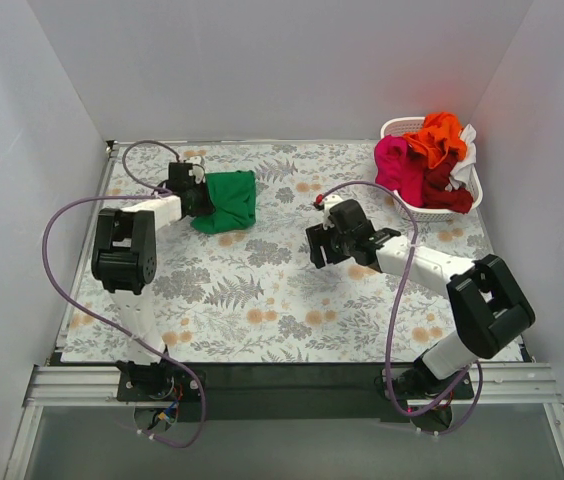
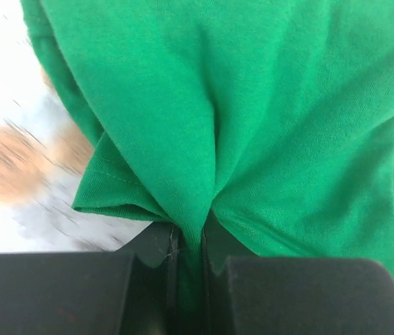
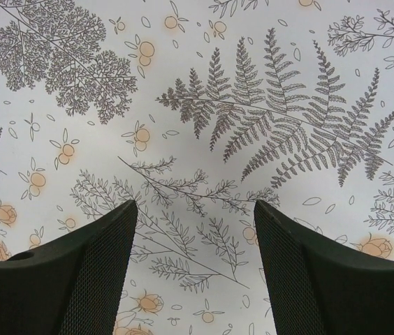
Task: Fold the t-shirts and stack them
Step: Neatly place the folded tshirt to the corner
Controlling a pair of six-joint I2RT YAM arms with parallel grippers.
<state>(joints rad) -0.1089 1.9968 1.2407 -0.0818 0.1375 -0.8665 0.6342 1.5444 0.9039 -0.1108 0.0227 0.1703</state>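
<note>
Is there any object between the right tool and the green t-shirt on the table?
Nothing visible stands between them. Only floral tablecloth lies between the open right tool and the green t-shirt, which the left tool grips from the opposite side.

Bright, even light fills the enclosure, casting faint shadows. In the left wrist view the tablecloth (image 2: 15, 167) at nine o'clock blurs white; the green t-shirt (image 2: 253, 105) reads sharp.

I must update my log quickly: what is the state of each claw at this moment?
Left claw: closed, holding a fold of the green t-shirt.
Right claw: open, holding nothing, above the patterned table cover.
</note>
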